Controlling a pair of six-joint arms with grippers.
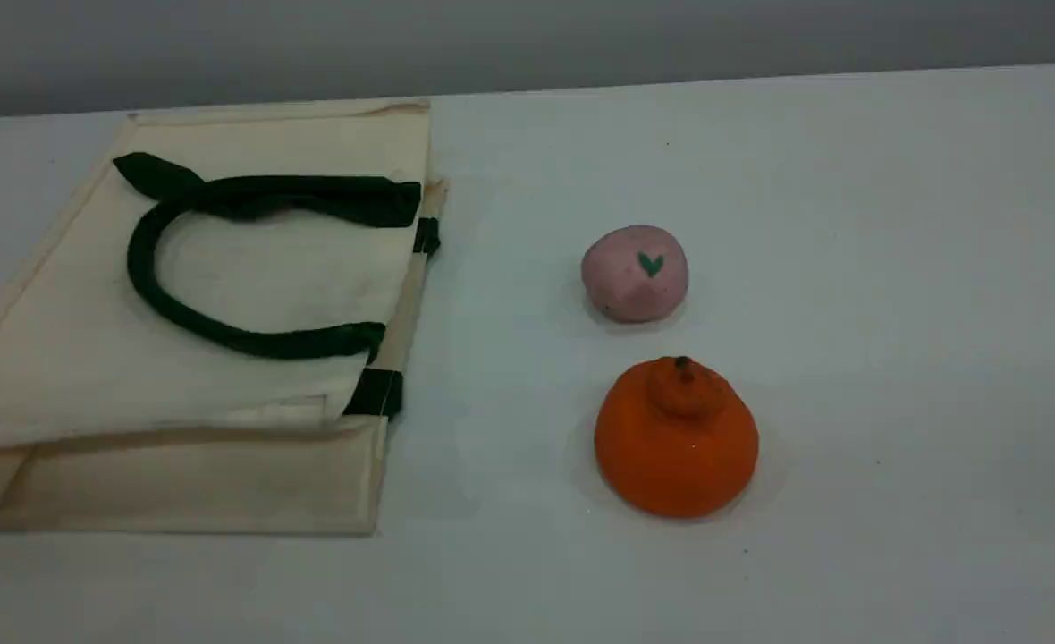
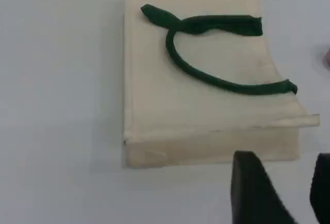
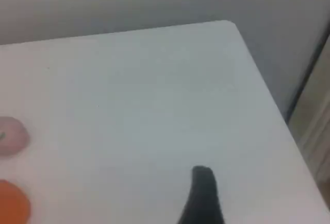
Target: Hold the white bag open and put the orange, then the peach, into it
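The white bag (image 1: 71,358) lies flat on the left of the table, with its dark green handle (image 1: 143,268) looped on top. To its right sit the pink peach (image 1: 635,273) and, nearer the front, the orange (image 1: 675,443), both apart from the bag. Neither arm shows in the scene view. In the left wrist view the bag (image 2: 154,90) fills the middle, and my left gripper (image 2: 284,158) hovers open near its closest corner, holding nothing. The right wrist view shows one dark fingertip (image 3: 202,177) over bare table, with the peach (image 3: 10,137) and orange (image 3: 11,203) at the left edge.
The white table (image 1: 894,268) runs wide to the right of the fruits. Its far corner (image 3: 229,24) and right edge show in the right wrist view, with a grey wall behind.
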